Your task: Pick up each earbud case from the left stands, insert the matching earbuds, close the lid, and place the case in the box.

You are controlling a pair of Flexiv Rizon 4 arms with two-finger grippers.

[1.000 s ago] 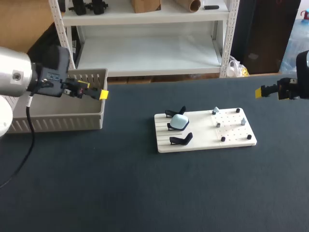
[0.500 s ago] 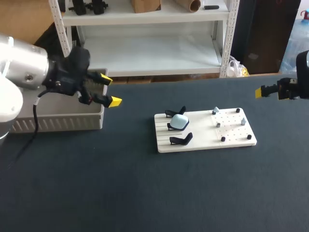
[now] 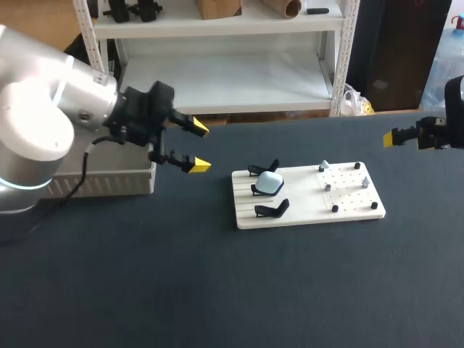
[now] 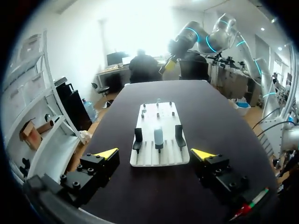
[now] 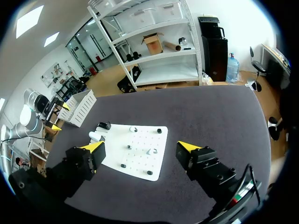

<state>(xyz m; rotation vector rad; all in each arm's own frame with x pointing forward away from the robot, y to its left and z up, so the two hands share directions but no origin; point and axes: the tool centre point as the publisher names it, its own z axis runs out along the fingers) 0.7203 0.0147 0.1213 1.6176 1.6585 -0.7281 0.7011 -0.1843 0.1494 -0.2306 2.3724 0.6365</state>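
Observation:
A pale blue earbud case [image 3: 270, 183] sits on the middle of three black stands on the left half of a white board [image 3: 308, 213]. Small earbuds [image 3: 324, 167] rest among pegs on its right half. My left gripper [image 3: 197, 147] hangs open and empty between the box [image 3: 138, 177] and the board. In the left wrist view that gripper [image 4: 155, 154] faces the case [image 4: 158, 137] straight ahead. My right gripper [image 3: 399, 138] hovers open and empty beyond the board's right end; in its own view it [image 5: 140, 146] looks down on the board [image 5: 135, 158].
The slatted box stands at the table's back left, partly hidden behind my left arm [image 3: 51, 123]. Two black stands [image 3: 264, 169] [image 3: 273, 209] flank the case. Dark tabletop stretches in front of the board.
My left arm has swung from over the box to the right, toward the board, with its open fingers turning to face it. The right arm has kept still.

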